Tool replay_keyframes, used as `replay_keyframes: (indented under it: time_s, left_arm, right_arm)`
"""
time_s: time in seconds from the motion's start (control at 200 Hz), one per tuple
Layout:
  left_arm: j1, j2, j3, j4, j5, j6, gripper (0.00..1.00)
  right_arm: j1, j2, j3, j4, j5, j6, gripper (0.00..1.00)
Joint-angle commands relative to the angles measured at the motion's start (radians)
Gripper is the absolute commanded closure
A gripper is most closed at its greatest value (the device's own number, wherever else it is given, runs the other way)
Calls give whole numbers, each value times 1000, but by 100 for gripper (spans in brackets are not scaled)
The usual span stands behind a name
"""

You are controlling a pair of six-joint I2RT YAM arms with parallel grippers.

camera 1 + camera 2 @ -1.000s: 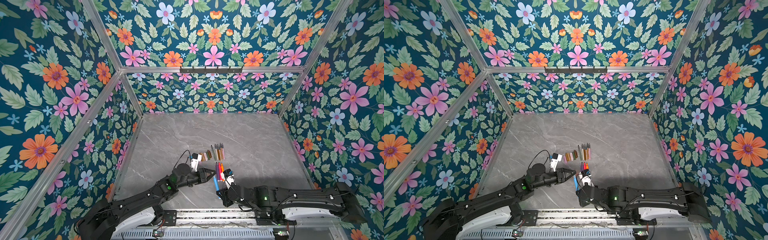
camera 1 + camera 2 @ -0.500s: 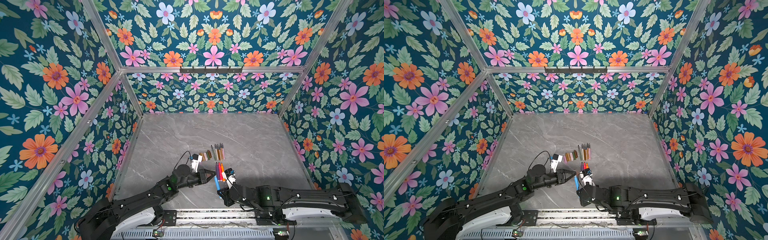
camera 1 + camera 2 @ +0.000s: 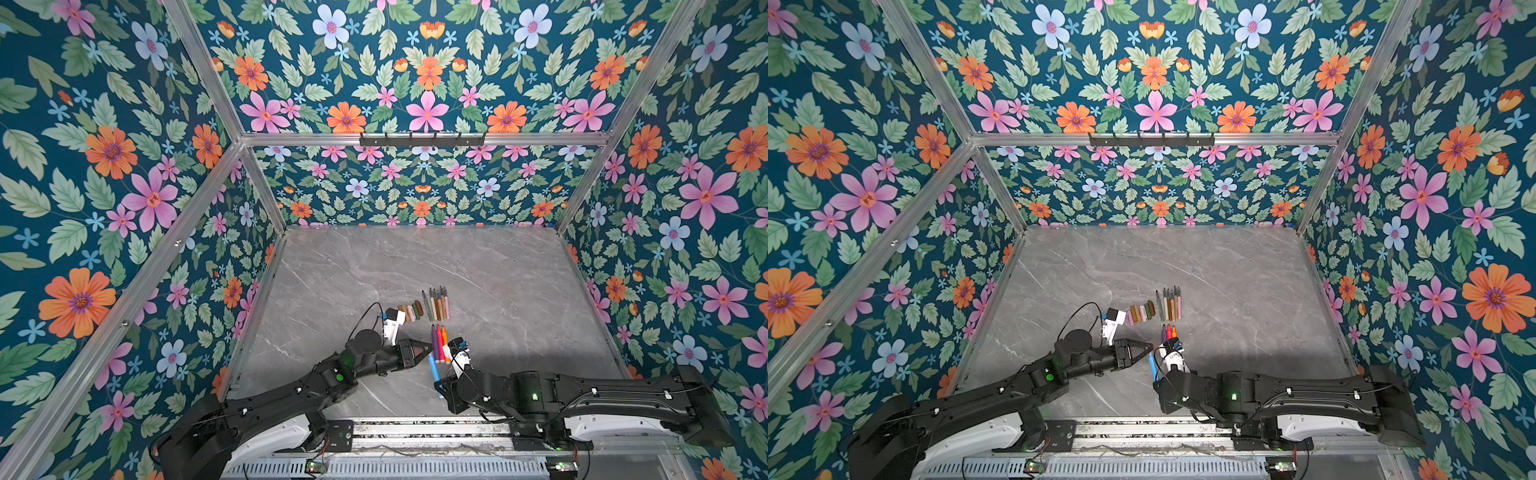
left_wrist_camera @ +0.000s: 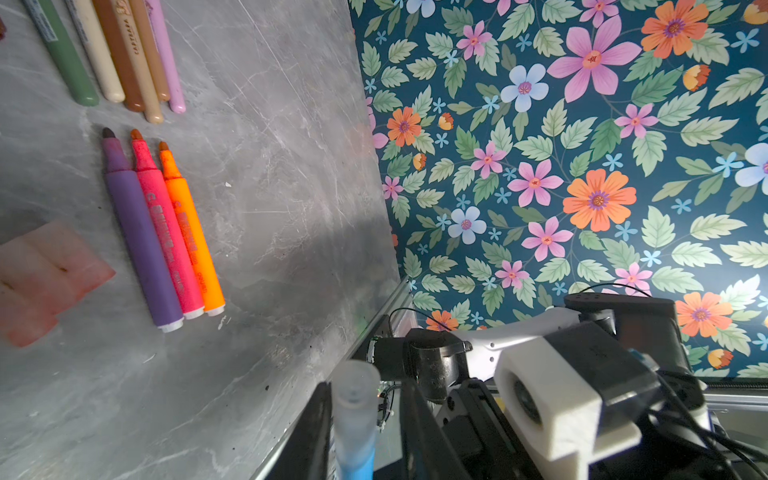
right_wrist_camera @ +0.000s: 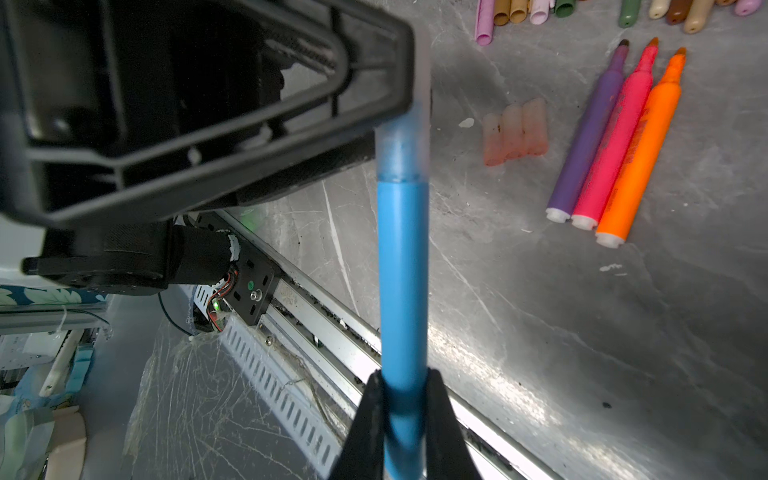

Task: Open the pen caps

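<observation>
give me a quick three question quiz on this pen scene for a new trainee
1. Pick one: what is the right tool gripping? A) a green pen B) the blue marker C) nothing
2. True or false: the blue marker's cap is already off.
3. Count: how many thick uncapped markers lie on the table?

Key: 1 B; 2 false, the cap is still on the marker's end; 3 three: purple, pink and orange.
</observation>
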Motion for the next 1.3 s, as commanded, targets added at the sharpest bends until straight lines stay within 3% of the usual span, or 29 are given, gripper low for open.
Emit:
replay_keyframes:
  time_s: [0.0,0.14,0.255,0.32,0.475,0.56,0.875,1.295]
  left_arm:
    - [-1,-3,0,33,-9,-1,70]
    - [-5,0,-7,38,-11,1,81]
    - [-8,0,-16,59,-4,-1,100]
    - [-8,1,-21,62,-1,-3,100]
    - [-9,-12,-36,66,-7,-12,100]
    - [-10,-21,-41,69,-7,-15,100]
    - [-26,-1,-36,159,32,-20,100]
    - [-79,73,-1,260,48,-37,100]
  right_arm:
    - [0,4,9,13,-6,-9,93]
    - [0,6,9,18,-12,-12,93]
    - [0,3,9,11,-3,-9,93]
    - [1,-6,5,-4,10,1,89]
    - [0,-81,-31,-38,60,31,63]
    - [0,-161,-79,-22,83,48,56]
    - [0,-356,-196,157,-17,-70,55]
    - [0,-274,-172,174,-23,-70,57]
